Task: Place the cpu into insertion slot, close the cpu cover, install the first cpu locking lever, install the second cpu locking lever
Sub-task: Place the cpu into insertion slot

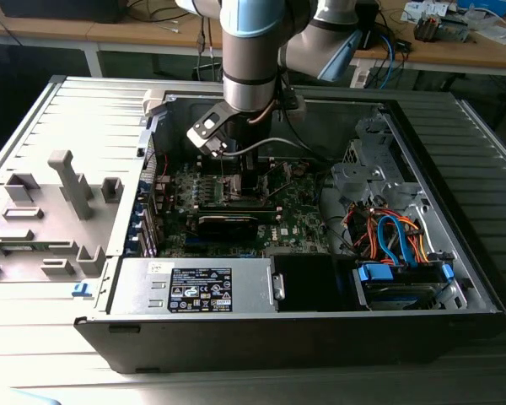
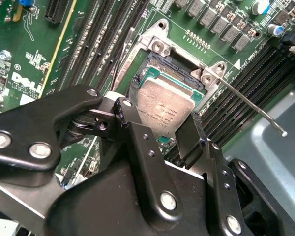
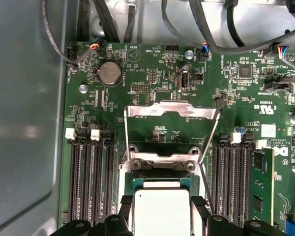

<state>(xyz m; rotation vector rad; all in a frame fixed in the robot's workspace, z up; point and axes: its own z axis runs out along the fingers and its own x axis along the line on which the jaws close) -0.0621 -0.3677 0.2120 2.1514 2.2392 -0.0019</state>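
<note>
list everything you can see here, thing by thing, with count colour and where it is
cpu: one, silvery grey, over the insertion slot, between the fingers
insertion slot: one, dark with metal rim, on the motherboard
cpu cover: one, dull silver, swung open beside the slot
locking levers: two, thin silver rods, sticking out from the slot's corners
memory slots: several, black, both sides of the slot
coin battery: one, silver, on the motherboard
motherboard: one, green, inside the case
computer case: one, black and grey, lying open
power supply: one, silver, inside the case
cables: bundle, orange and blue, exterior view's right
fixture blocks: several, grey, exterior view's left
arm: one, grey and blue, above the motherboard
fingers: two, black, shut on the cpu
</note>
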